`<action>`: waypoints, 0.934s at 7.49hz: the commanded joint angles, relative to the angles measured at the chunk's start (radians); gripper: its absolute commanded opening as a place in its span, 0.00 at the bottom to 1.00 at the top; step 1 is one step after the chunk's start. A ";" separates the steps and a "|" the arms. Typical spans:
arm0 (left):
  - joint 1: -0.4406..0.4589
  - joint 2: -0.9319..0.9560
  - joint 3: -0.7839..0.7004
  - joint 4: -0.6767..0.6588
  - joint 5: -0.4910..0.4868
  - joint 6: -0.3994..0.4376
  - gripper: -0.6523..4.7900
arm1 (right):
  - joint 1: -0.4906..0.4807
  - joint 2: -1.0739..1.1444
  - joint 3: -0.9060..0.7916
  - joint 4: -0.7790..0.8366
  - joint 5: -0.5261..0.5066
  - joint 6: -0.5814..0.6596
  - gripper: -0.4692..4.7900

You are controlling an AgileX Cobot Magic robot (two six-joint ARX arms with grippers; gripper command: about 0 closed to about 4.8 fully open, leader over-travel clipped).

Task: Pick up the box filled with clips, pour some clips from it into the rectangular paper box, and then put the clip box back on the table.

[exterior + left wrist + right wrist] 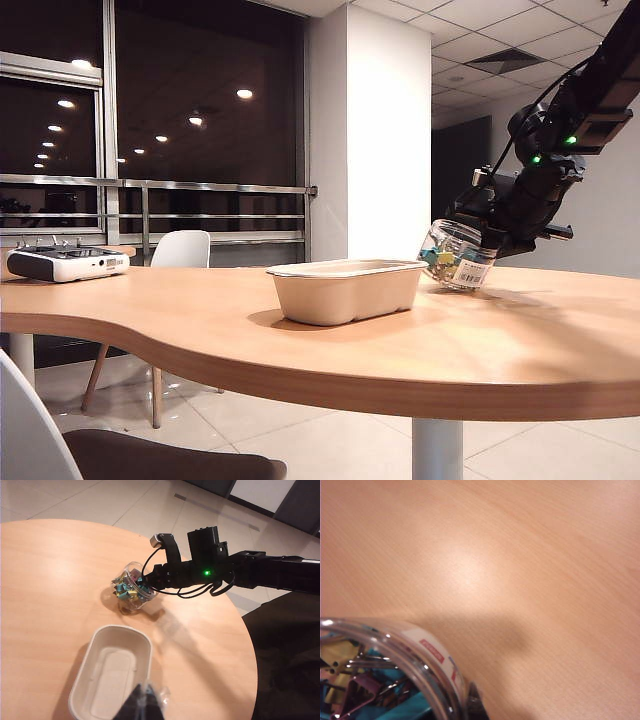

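right claw (478, 243): closed tight on the box filled with clips (457, 256), gripping it from the side away from the paper box; jar tilted, its bottom edge at the table (520, 340)
clips (128, 588): blue, teal, yellow, a few pink, all inside the jar
rectangular paper box (346, 289): on the table just beside the jar, apart from it, nothing visible inside
left claw (146, 706): hangs above the near end of the paper box, holding nothing; fully closed
controller (66, 263): far left of the table, well apart
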 commanded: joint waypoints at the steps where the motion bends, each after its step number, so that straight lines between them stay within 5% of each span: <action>1: 0.000 -0.002 0.003 0.005 0.003 0.007 0.11 | 0.018 -0.004 0.155 -0.143 -0.021 -0.090 0.08; 2: 0.000 -0.002 0.003 0.004 0.003 0.007 0.11 | 0.070 -0.011 0.290 -0.230 -0.027 -0.166 0.08; 6: 0.000 -0.003 0.003 -0.022 0.003 0.007 0.11 | 0.145 -0.047 0.357 -0.287 -0.024 -0.242 0.08; 7: 0.000 -0.003 0.003 -0.023 0.004 0.008 0.11 | 0.217 -0.117 0.356 -0.406 -0.014 -0.340 0.08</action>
